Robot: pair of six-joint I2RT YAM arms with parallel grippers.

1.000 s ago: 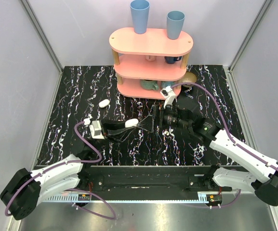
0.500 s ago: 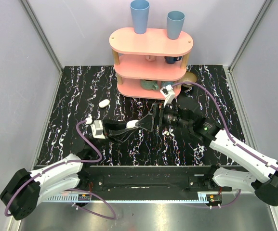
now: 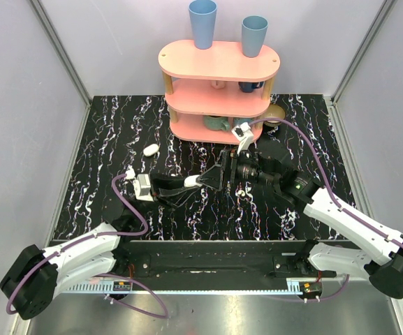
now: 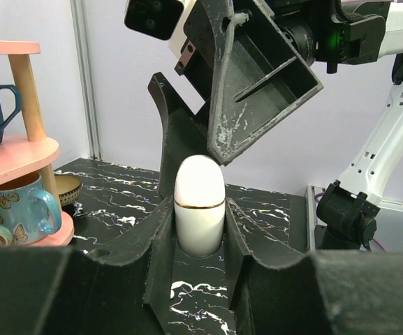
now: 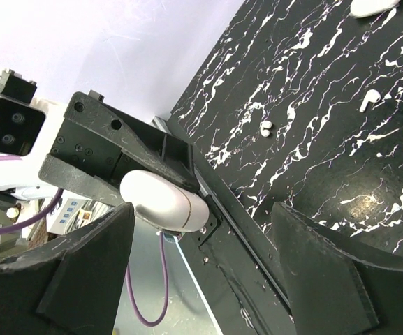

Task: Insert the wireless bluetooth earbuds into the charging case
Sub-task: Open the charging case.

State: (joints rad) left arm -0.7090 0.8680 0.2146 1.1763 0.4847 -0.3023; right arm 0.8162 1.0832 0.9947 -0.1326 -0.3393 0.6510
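Left wrist view gives you the relation that matters. The charging case [image 4: 200,206] stands on end between the left gripper's [image 3: 186,183] fingers [image 4: 160,237], which are clamped on its lower half. Its long axis runs along those fingers, and its rounded free end points at the right gripper [image 3: 214,179]. The case is shut, and its seam [image 4: 200,204] shows about where the grip ends.

The right gripper's jaws stand wide apart and hold nothing. In the right wrist view you can see the case's end lying right at the tip of the left-hand finger. I judge the right arm is the one placed to work the lid, so bring it in along the case's axis.

One small white earbud [image 5: 370,98] and what looks like a second earbud [image 5: 265,126] lie apart on the black marbled table [image 3: 117,139], beyond the case.
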